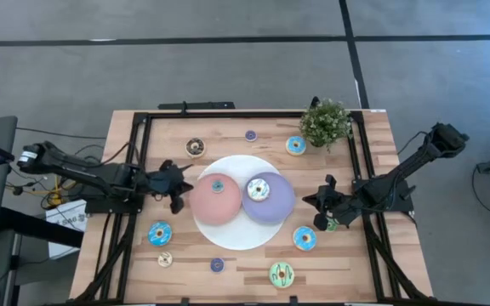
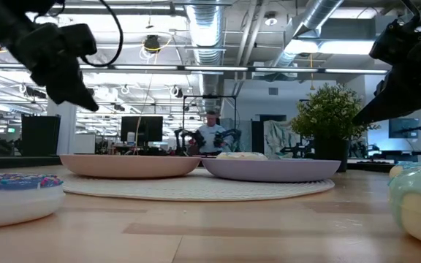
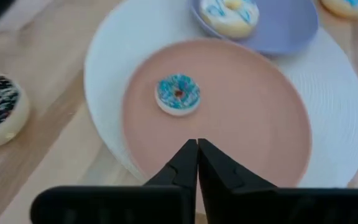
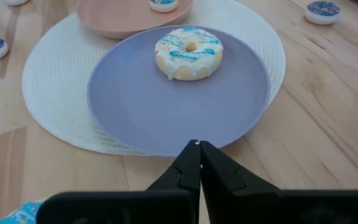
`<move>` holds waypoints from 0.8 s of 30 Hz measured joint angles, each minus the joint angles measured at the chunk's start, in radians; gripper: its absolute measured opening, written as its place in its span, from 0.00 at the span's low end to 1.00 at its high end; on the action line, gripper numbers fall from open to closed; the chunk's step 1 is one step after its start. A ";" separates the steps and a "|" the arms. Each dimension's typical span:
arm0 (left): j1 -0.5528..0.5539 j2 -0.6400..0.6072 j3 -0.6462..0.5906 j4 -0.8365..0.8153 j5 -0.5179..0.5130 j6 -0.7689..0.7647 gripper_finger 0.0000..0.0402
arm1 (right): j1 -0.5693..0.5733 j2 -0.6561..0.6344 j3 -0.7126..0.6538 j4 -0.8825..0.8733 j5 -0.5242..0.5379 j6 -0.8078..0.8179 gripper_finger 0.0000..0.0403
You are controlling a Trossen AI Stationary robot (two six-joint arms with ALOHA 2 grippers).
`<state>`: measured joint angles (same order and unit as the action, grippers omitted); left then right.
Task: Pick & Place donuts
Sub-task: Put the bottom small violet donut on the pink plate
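Observation:
A small blue-iced donut (image 3: pixel 178 94) lies flat on the pink plate (image 1: pixel 215 206). A larger white donut with blue drizzle (image 4: pixel 188 51) lies on the purple plate (image 1: pixel 272 206). Both plates rest on a round white mat (image 1: pixel 238 235). More donuts lie about the table: brown (image 1: pixel 196 146), blue (image 1: pixel 160 233), blue (image 1: pixel 304 238) and green (image 1: pixel 282 274). My left gripper (image 3: pixel 197 143) is shut and hangs above the pink plate's left rim, holding nothing. My right gripper (image 4: pixel 197 144) is shut and hovers by the purple plate's right rim, also holding nothing.
A green potted plant (image 1: pixel 324 121) stands at the far right beside a blue donut (image 1: pixel 295 145). Small donuts lie at the far middle (image 1: pixel 251 135) and near the front (image 1: pixel 217 264), (image 1: pixel 165 259). A dark frame (image 1: pixel 139 170) borders the wooden table.

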<state>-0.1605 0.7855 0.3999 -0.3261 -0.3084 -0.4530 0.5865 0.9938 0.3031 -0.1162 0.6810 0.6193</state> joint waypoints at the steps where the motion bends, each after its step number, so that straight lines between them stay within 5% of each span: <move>1: -0.003 0.000 -0.012 0.009 0.011 0.013 0.01 | 0.000 0.000 0.000 0.002 0.000 0.000 0.00; 24: -0.032 0.007 -0.034 0.204 0.020 0.115 0.00 | -0.128 0.001 0.000 0.151 0.028 -0.002 0.00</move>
<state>-0.1926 0.7921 0.3655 -0.1217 -0.2886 -0.3376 0.4582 0.9947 0.3035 0.0349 0.7094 0.6174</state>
